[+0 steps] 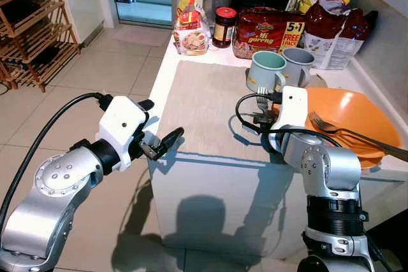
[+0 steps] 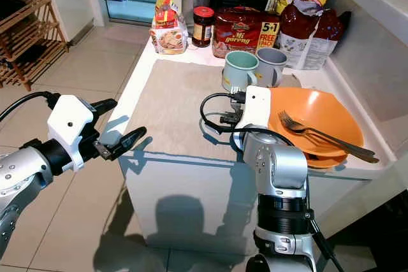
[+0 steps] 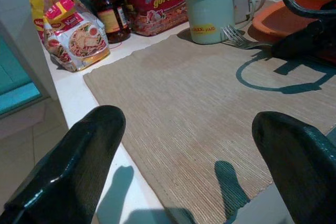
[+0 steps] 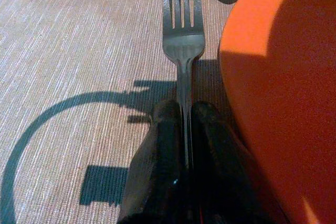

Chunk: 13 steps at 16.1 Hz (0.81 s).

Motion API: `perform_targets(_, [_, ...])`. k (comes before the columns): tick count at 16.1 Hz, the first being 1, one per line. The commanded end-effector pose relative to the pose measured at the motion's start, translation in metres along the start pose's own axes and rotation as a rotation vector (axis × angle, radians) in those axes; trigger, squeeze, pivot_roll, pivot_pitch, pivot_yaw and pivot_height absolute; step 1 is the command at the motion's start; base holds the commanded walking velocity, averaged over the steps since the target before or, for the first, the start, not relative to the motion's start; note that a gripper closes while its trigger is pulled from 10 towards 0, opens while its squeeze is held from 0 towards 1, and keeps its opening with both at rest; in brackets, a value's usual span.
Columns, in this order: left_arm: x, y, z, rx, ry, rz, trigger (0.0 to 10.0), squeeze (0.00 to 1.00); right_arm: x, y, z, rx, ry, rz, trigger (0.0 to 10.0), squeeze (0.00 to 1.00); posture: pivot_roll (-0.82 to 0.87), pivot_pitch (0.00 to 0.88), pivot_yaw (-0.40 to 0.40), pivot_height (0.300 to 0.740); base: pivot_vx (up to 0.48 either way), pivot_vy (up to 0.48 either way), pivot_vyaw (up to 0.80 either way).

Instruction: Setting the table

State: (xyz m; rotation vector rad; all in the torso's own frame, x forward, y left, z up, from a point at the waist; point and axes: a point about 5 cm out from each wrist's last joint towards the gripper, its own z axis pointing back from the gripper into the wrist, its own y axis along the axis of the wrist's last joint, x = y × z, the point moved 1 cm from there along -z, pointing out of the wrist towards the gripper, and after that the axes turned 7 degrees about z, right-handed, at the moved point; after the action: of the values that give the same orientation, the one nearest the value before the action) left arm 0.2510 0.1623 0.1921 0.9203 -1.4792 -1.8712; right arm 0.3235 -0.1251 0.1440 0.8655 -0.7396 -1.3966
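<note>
- The right gripper (image 4: 185, 129) has its fingers clamped on the handle of a fork (image 4: 182, 35), low over the beige placemat (image 1: 204, 106), beside the orange plate (image 1: 357, 116).
- The fork's tines reach the base of the green mug (image 1: 266, 71), near the placemat's back right corner.
- A second fork (image 1: 350, 133) lies in the orange plate, at the counter's right edge.
- The left gripper (image 1: 164, 139) hangs at the counter's front left corner, fingers apart and holding nothing.
- A grey mug (image 1: 298, 65) stands just beside the green one.
</note>
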Motion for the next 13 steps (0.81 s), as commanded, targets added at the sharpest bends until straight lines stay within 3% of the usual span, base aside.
perform_targets(1, [0.000, 0.002, 0.001, 0.005, -0.001, -0.015, 10.0, 0.00, -0.005, -0.009, -0.002, -0.039, 0.041, 0.005, 0.0, 0.00, 0.05, 0.000, -0.071, 0.740, 0.000, 0.000, 0.00])
perform_targets(3, [-0.002, 0.003, 0.001, 0.008, 0.013, -0.015, 10.0, 0.00, -0.009, -0.004, 0.000, 0.009, 0.073, 0.031, 0.0, 0.00, 0.05, 0.000, -0.071, 0.740, 0.000, 0.000, 0.00])
perform_targets(7, [-0.003, 0.003, 0.002, 0.005, 0.015, -0.017, 10.0, 0.00, -0.028, 0.004, 0.011, 0.124, 0.255, 0.132, 0.0, 0.00, 0.05, 0.000, -0.068, 0.740, 0.000, 0.000, 0.00])
perform_targets(9, [-0.004, 0.003, 0.003, 0.007, 0.017, -0.018, 10.0, 0.00, -0.046, 0.013, 0.025, 0.229, 0.399, 0.189, 0.0, 0.00, 0.05, 0.000, -0.067, 0.740, 0.000, 0.000, 0.00])
perform_targets(10, [-0.006, 0.006, 0.002, 0.030, 0.038, -0.015, 10.0, 0.00, -0.054, 0.026, 0.035, 0.349, 0.459, 0.180, 0.0, 0.00, 0.05, 0.000, -0.068, 0.740, 0.000, 0.000, 0.00])
perform_targets(11, [-0.010, 0.007, -0.001, 0.043, 0.089, -0.006, 10.0, 0.00, -0.057, 0.035, 0.042, 0.430, 0.492, 0.167, 0.0, 0.00, 0.05, 0.000, -0.069, 0.740, 0.000, 0.000, 0.00])
perform_targets(13, [-0.014, 0.009, -0.006, 0.057, 0.164, 0.015, 10.0, 0.00, -0.057, 0.040, 0.045, 0.485, 0.489, 0.173, 0.0, 0.00, 0.05, 0.000, -0.070, 0.740, 0.000, 0.000, 0.00])
